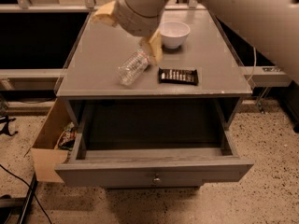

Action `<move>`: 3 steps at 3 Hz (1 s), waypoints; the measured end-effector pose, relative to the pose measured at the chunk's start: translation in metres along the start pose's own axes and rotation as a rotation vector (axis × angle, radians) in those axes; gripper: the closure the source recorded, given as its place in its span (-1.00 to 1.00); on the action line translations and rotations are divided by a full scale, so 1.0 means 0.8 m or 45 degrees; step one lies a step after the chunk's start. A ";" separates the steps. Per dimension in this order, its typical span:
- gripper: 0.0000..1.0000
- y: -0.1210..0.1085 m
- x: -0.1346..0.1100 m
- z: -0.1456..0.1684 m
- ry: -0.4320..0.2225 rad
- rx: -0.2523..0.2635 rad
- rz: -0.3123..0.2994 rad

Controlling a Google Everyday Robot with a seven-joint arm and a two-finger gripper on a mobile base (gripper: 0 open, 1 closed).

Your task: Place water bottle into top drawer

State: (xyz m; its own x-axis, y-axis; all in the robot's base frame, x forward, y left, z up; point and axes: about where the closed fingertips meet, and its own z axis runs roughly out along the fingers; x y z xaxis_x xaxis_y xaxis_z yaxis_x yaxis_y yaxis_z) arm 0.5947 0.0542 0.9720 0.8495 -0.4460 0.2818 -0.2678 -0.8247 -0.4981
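The water bottle (133, 68) lies on its side on the grey cabinet top (98, 55), cap end pointing up-right. My gripper (127, 36) hangs above the bottle's cap end, with its tan fingers (154, 48) spread wide; one finger is beside the cap and the other is far to the left. It holds nothing. The top drawer (154, 171) is pulled out toward the camera, and the part of its inside that shows is bare. Its small knob is at the centre of the front panel.
A white bowl (174, 33) stands at the back right of the top. A dark candy bar (178, 76) lies right of the bottle. A tan cardboard box (46, 146) with snack packets sits on the floor at the drawer's left. A cable runs at bottom left.
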 end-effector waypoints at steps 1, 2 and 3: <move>-1.00 -0.011 0.019 0.031 0.029 -0.028 0.001; -1.00 -0.011 0.048 0.057 0.025 -0.036 0.053; -1.00 -0.010 0.081 0.083 -0.019 -0.060 0.145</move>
State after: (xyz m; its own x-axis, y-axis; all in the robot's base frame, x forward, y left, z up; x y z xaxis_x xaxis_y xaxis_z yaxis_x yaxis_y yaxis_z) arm 0.6823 0.0553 0.9395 0.8192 -0.5325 0.2131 -0.3837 -0.7849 -0.4866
